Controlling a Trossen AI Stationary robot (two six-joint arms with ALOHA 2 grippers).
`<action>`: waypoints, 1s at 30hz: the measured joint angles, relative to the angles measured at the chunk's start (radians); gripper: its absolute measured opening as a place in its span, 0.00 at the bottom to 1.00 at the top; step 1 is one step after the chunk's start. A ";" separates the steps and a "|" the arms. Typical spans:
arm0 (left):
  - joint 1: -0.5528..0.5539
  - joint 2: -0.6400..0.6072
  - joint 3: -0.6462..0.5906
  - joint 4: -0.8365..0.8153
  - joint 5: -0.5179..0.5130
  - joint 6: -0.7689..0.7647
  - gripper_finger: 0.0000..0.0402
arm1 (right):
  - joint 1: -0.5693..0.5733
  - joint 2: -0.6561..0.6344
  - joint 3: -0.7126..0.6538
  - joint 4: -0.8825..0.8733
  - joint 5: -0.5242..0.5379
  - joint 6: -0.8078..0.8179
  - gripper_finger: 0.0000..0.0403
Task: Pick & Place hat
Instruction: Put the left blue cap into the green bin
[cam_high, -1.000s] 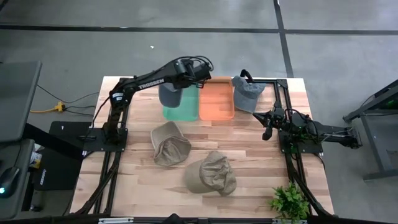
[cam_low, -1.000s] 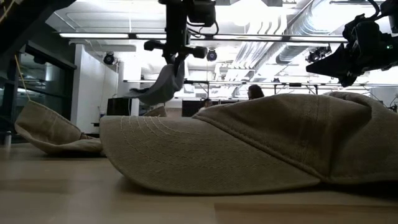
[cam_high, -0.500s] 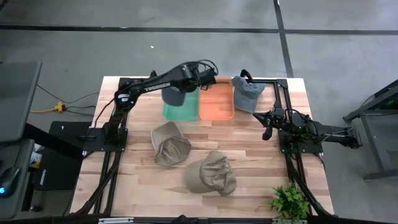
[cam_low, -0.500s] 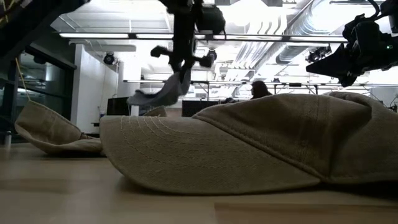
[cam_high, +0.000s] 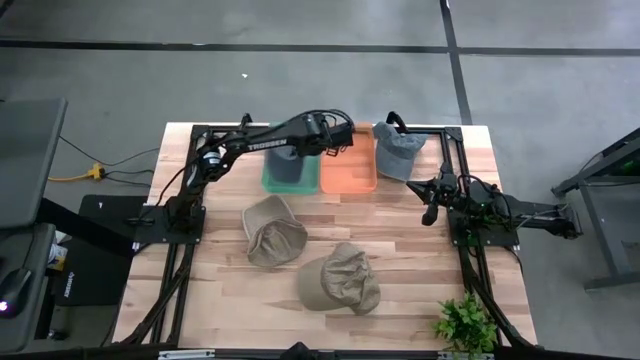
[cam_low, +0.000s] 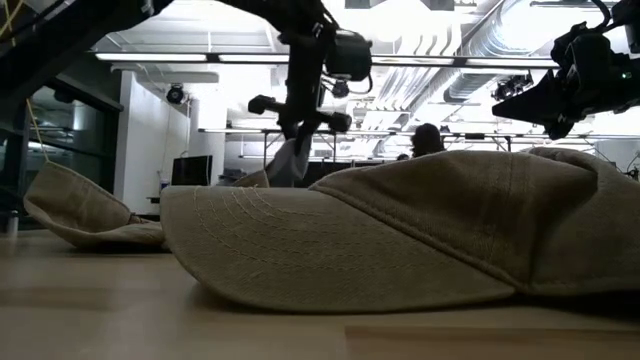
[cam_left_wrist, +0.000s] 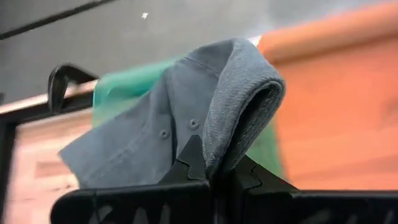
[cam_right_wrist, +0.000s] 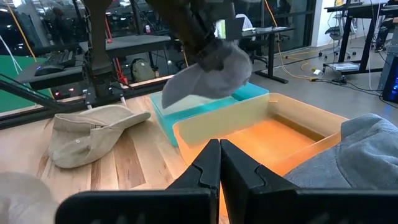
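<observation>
1. High view shows my left gripper (cam_high: 325, 147) reaching to the far side of the table, with the grey hat (cam_high: 283, 164) dangling from it over the green bin (cam_high: 268, 180), next to the orange bin (cam_high: 348, 178).
2. My left fingers (cam_left_wrist: 194, 158) are clamped on a fold of the hat's cloth; the hat droops freely below.
3. I judge the step in hand to be the placing, so I should centre the hat over the green bin, not the shared wall with the orange one.
4. I should lower before letting go, so the brim does not catch the rim.
5. My right gripper (cam_high: 430, 205) waits at the right edge, fingers pressed together on nothing.
6. Two tan hats (cam_high: 272, 230) (cam_high: 341, 279) lie nearer on the table, and another grey hat (cam_high: 397, 149) beside the orange bin.
</observation>
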 joint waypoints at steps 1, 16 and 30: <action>0.000 0.002 0.002 0.007 -0.008 -0.005 0.00 | 0.000 0.000 0.000 0.001 0.000 0.000 0.00; 0.023 0.009 -0.002 0.007 0.010 -0.034 0.00 | 0.000 0.000 0.000 0.003 0.000 0.000 0.00; 0.066 0.009 -0.059 0.016 0.082 -0.069 0.00 | 0.000 0.000 0.000 0.003 0.000 0.000 0.00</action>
